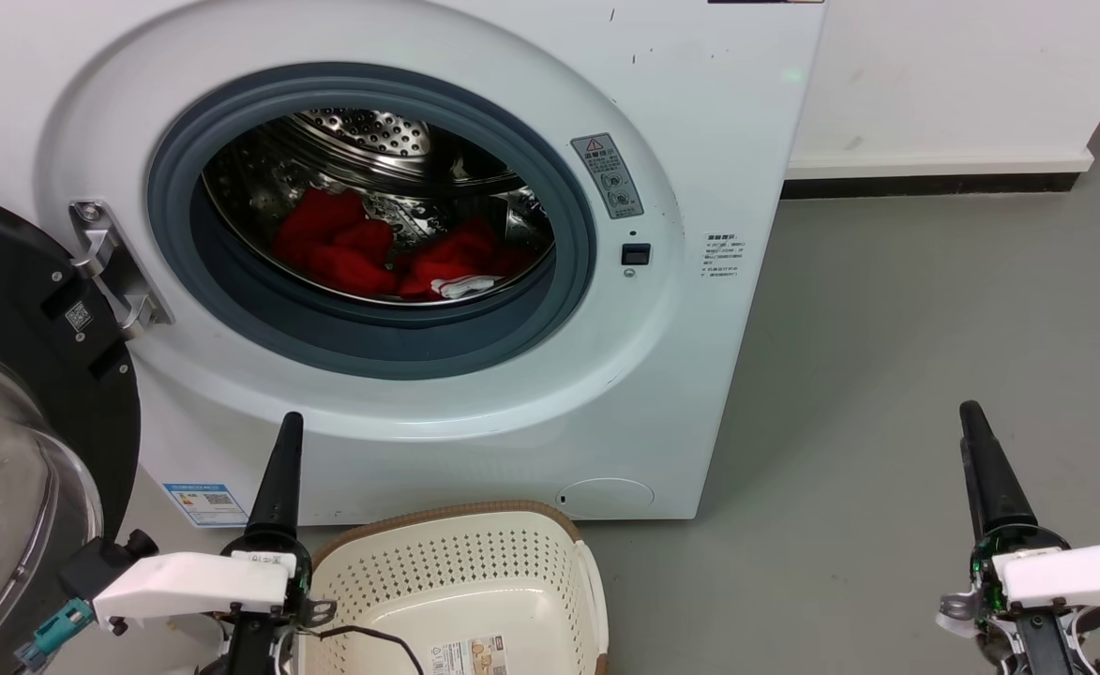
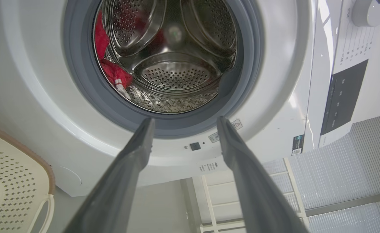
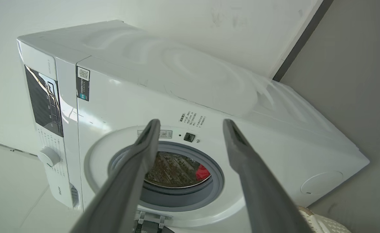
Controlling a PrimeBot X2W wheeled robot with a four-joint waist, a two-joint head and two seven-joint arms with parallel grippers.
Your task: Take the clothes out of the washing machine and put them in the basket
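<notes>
Floor (image 1: 887, 375): smooth matt grey, right half of the head view. Wall (image 1: 962, 75): white, lightly scuffed, upper right, with a white ledge over a dark skirting strip (image 1: 925, 184). Left wrist view, lower right: ribbed grey panel (image 2: 339, 181) behind a white frame (image 2: 209, 200). Lighting even.

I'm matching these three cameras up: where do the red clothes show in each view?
Head view: clothes in the drum's bottom, upper centre.
Left wrist view: clothes at the drum's left edge.
Right wrist view: clothes, small red patch, lower centre.
Shared landmark: the small black square beside the porthole.
</notes>
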